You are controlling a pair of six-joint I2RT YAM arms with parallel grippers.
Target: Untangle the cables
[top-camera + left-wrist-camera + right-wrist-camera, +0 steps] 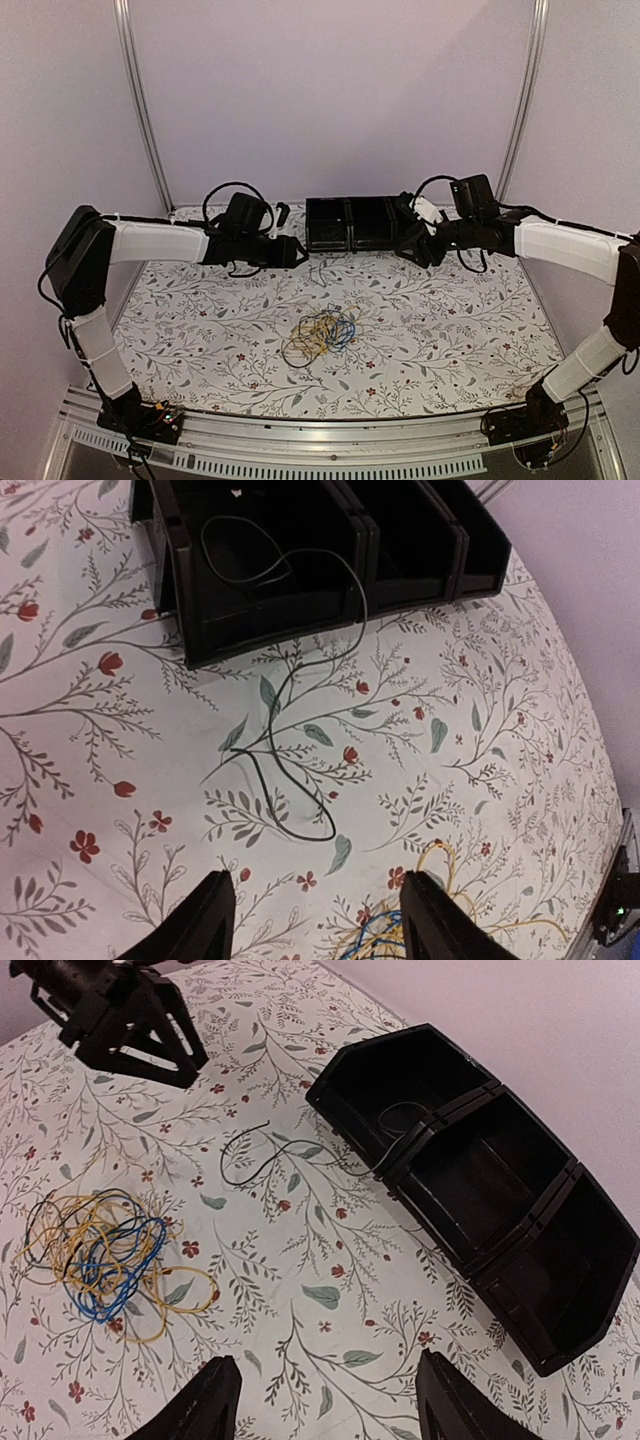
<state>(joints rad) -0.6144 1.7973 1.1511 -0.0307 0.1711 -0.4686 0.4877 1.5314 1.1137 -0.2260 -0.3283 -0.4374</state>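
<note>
A tangle of thin yellow-orange, blue and dark cables (320, 335) lies at the table's middle; it also shows in the right wrist view (100, 1250) and at the left wrist view's bottom edge (430, 920). One separate dark cable (290, 770) hangs out of the leftmost compartment of the black bin (260, 630) onto the cloth, seen again in the right wrist view (260, 1150). My left gripper (295, 250) (325, 925) hovers open near that dark cable, nothing between its fingers. My right gripper (410, 245) (325, 1400) is open and empty too, above bare cloth near the bin.
The black bin (355, 240) (470, 1260), with three compartments, stands at the back centre of the floral tablecloth. In the right wrist view the left arm's gripper (130, 1020) appears at the top left. Walls close the table in behind and at both sides.
</note>
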